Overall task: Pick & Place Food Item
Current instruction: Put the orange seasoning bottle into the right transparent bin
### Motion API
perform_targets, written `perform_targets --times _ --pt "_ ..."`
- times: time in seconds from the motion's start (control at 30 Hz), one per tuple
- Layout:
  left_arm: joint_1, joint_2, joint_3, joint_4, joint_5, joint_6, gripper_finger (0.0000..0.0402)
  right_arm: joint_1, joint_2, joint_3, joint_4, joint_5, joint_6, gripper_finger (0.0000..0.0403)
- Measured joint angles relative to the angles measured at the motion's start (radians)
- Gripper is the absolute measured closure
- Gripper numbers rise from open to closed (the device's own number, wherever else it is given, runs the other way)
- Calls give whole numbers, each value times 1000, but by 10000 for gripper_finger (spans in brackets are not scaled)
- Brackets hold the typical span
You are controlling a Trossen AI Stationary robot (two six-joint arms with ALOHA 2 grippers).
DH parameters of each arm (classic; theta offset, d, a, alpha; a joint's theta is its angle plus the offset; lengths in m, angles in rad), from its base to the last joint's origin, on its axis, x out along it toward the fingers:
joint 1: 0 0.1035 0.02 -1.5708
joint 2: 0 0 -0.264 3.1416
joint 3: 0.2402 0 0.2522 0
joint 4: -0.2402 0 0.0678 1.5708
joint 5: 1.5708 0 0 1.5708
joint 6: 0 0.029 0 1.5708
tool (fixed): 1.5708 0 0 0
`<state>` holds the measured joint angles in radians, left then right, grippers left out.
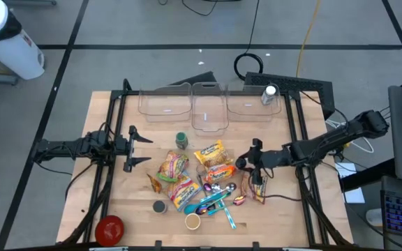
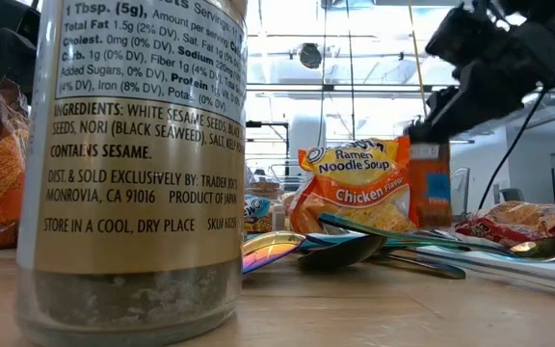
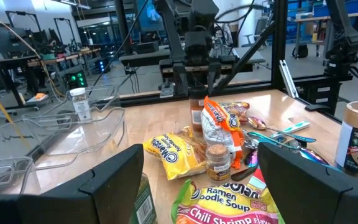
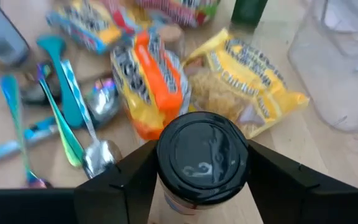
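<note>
We see the right gripper (image 4: 194,180) with its jaws set narrow on both sides of a black-lidded jar (image 4: 202,158), which it holds off the table at 3 o'clock of the food pile. Ramen packets (image 1: 218,169) lie just beyond. The left gripper (image 1: 139,148) waits at 9 o'clock, jaws wide, holding nothing.

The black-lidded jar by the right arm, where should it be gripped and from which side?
Keep the jar gripped across its round sides just under the lid, from above: the right tool already holds it off the table, with noodle packets crowding its far side.
</note>
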<state>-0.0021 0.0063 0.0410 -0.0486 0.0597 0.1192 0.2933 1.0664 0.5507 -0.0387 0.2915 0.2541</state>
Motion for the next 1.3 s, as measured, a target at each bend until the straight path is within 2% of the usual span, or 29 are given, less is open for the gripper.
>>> perform_targets --times 0.17,0.4,0.63,1.1,1.3 --pt "0 0 0 0 0 0 78 -14 -117 0 -9 39 81 203" --pt "0 0 0 0 0 0 78 -18 -222 0 -64 72 103 201" --pt "0 0 0 0 0 0 78 -19 -228 0 -70 81 103 201" --pt "0 0 0 0 0 0 78 -39 -229 0 -157 393 253 200" --pt "0 0 0 0 0 0 78 -89 -228 0 -219 389 304 200"
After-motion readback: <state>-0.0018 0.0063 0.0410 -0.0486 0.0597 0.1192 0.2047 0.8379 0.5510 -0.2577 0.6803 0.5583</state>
